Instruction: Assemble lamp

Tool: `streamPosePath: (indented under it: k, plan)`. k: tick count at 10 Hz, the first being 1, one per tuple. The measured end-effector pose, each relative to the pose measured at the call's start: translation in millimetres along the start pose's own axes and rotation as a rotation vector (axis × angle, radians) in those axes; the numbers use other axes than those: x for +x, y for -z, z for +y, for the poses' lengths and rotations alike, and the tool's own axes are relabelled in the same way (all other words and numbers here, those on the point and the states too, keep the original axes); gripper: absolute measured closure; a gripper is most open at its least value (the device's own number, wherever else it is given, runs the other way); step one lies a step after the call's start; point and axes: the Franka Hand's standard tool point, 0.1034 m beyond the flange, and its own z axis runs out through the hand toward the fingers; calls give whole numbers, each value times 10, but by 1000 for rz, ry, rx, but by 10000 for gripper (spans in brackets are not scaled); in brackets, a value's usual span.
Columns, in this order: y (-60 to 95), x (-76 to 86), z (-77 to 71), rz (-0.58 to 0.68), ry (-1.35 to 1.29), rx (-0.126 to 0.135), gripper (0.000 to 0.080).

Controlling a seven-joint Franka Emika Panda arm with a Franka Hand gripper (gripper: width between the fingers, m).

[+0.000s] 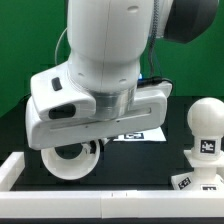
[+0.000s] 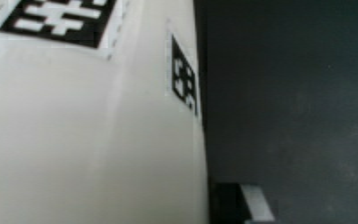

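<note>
The gripper is closed low by the shade, though a real hold is hidden, while the bulb stands on the base, so next the shade must go over the bulb

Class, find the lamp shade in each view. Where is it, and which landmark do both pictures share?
Exterior view: the shade sits low beneath the robot arm, toward the exterior view's left.
Wrist view: the shade is the close white tagged surface filling over half the picture.
Shared landmark: the black table.
</note>
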Motion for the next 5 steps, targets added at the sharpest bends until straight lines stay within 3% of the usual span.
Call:
streamPosePath:
  k: [2, 3, 5]
  plan:
    - [2, 2, -4, 1, 1, -1, 758]
    - [42, -24, -25, -1, 42, -33, 758]
    - [162, -238, -133, -1, 49, -31, 758]
